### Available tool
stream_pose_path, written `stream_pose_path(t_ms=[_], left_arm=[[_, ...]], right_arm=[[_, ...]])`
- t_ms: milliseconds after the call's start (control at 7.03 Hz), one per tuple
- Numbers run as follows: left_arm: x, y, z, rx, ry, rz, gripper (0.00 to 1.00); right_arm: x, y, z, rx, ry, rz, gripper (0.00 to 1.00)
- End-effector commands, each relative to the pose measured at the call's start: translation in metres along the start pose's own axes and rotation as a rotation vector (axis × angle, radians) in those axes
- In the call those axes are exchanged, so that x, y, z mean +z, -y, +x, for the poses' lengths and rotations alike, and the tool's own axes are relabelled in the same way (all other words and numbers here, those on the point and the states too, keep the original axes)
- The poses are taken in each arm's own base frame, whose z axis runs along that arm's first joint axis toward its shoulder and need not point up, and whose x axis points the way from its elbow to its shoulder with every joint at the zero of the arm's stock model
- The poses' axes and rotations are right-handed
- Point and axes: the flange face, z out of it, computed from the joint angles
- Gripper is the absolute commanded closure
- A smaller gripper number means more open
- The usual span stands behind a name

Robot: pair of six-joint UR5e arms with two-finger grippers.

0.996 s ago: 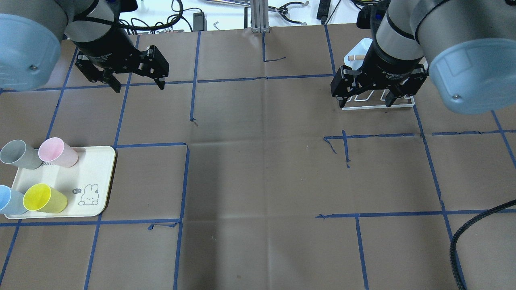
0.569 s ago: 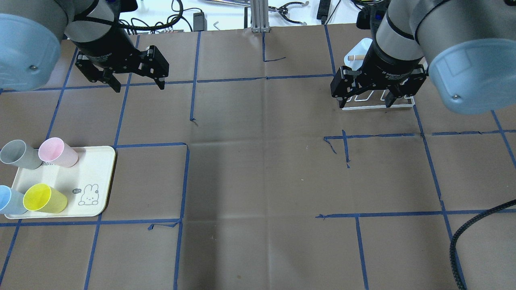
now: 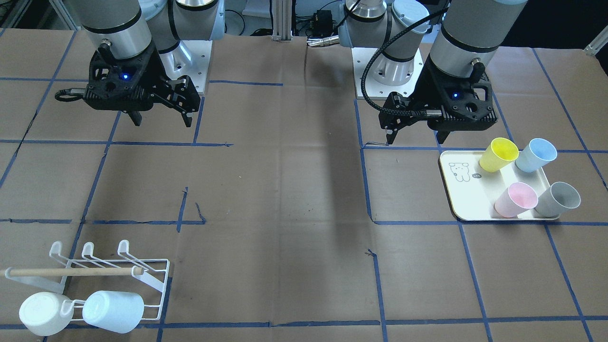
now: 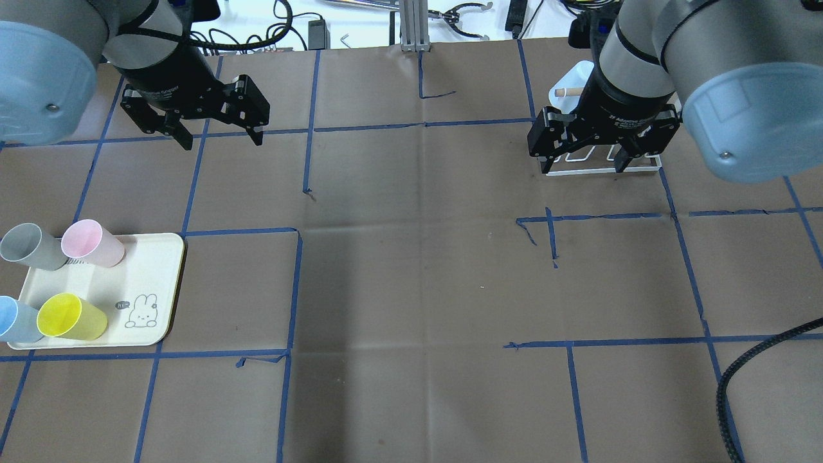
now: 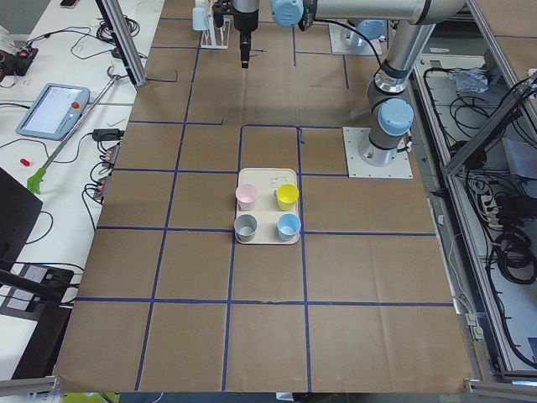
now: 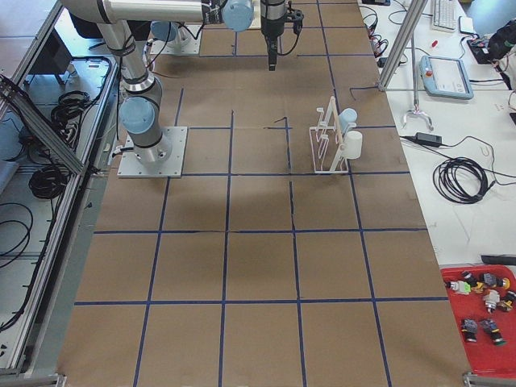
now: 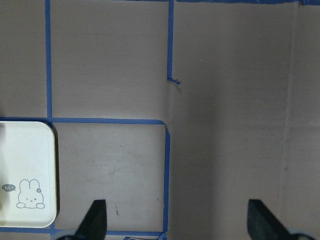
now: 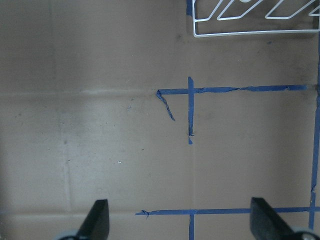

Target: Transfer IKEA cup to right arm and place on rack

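Note:
Several plastic cups stand on a cream tray [image 4: 151, 276]: grey [image 4: 29, 246], pink [image 4: 92, 243], blue [image 4: 16, 319] and yellow [image 4: 69, 317]. My left gripper [image 4: 222, 140] is open and empty. It hangs above the table beyond the tray, apart from the cups. My right gripper [image 4: 582, 162] is open and empty, high above the table, short of the white wire rack [image 4: 604, 170]. The front view shows the rack [image 3: 152, 275] with its wooden dowel and two white cups [image 3: 114, 311] lying on its far row. The left wrist view shows only a tray corner [image 7: 30, 165].
Brown paper with blue tape lines covers the table. A black cable [image 4: 759, 360] curls in at the near right. Cables and tools lie past the far edge. The right wrist view shows the rack's edge [image 8: 250, 34] above bare paper.

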Motion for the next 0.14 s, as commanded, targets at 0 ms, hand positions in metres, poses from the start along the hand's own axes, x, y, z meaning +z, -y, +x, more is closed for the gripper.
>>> stream_pose_path(t_ms=[0], left_arm=[[0.0000,0.0000,0.0000,0.000,0.000,0.000,0.01]], right_arm=[[-0.0002,0.0002,0.0001,0.000,0.000,0.002,0.00]])
